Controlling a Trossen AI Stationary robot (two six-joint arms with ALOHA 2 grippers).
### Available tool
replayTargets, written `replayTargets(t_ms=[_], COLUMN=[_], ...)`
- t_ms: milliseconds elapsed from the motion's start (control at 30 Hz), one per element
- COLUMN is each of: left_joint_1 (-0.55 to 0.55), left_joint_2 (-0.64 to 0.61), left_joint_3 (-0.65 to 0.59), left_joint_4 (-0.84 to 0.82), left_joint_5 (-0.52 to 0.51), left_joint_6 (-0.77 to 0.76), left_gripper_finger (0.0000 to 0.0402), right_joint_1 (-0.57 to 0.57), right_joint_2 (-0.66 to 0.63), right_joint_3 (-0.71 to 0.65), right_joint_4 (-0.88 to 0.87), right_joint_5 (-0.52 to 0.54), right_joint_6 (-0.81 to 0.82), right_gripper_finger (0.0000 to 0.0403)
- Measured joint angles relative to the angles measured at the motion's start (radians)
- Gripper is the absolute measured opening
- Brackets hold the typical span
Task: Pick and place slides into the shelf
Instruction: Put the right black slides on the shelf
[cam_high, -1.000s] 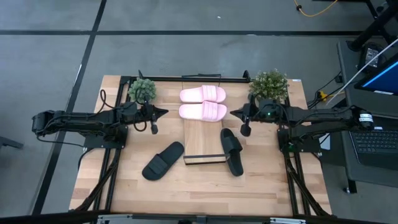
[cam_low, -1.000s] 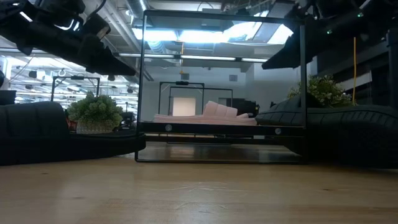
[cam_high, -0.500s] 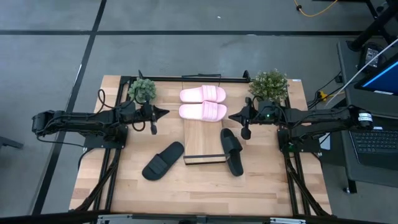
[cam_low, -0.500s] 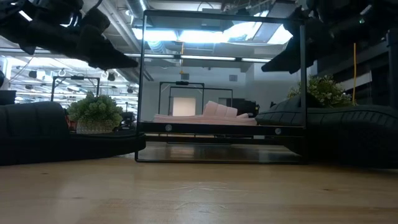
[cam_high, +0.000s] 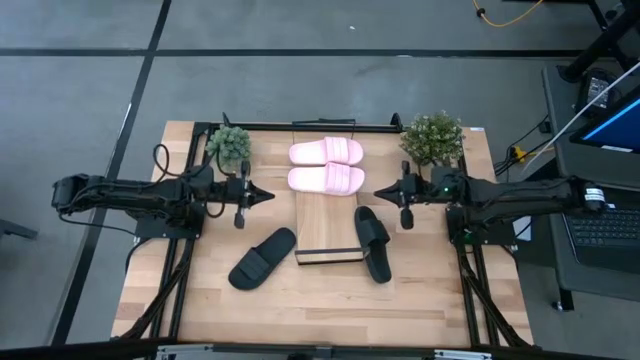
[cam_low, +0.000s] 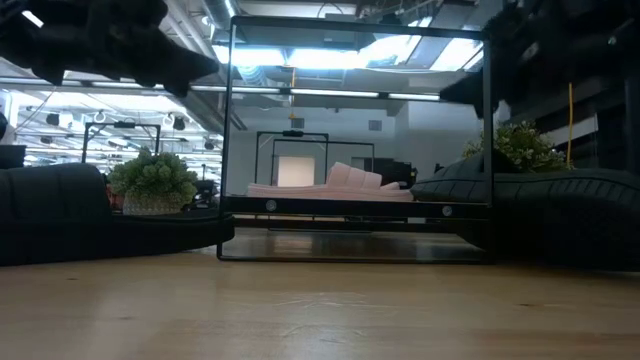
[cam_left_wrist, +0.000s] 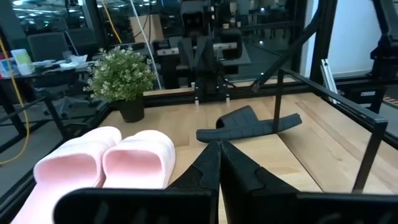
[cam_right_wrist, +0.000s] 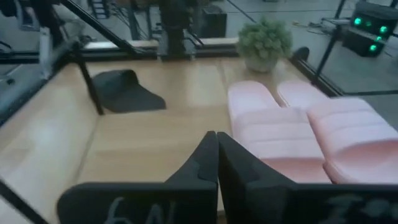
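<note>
I'm seeing two pink slides (cam_high: 326, 165) sitting on shelf (cam_high: 326, 220) at 12 o'clock. Black slides (cam_high: 262, 258) lying on counter (cam_high: 330, 300), flanking shelf. Left hand (cam_high: 268, 194) hovering clenched at 9 o'clock, right hand (cam_high: 380, 192) clenched at 3 o'clock.

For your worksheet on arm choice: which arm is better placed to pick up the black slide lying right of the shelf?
The right arm, probably. Its tool, shut, hangs just beyond that black slide, on the same side of the shelf. The left tool, also shut, is across the shelf, nearer the other black slide.
</note>
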Motion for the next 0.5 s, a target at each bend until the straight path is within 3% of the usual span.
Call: replayTargets(t_ms=[233,500], left_joint_1=[-0.014,-0.014], left_joint_2=[0.000,0.000], left_joint_3=[0.000,0.000], left_joint_4=[0.001,0.013], left_joint_5=[0.000,-0.003], left_joint_6=[0.000,0.001], left_gripper_finger=[0.0000,0.0000], right_joint_1=[0.075,0.248], right_joint_2=[-0.065,-0.065], right_joint_3=[0.123,0.256], right_joint_4=[-0.263,-0.476], right_joint_5=[0.009,0.231], right_joint_6=[0.030,0.056], right_gripper_finger=[0.0002,0.0003])
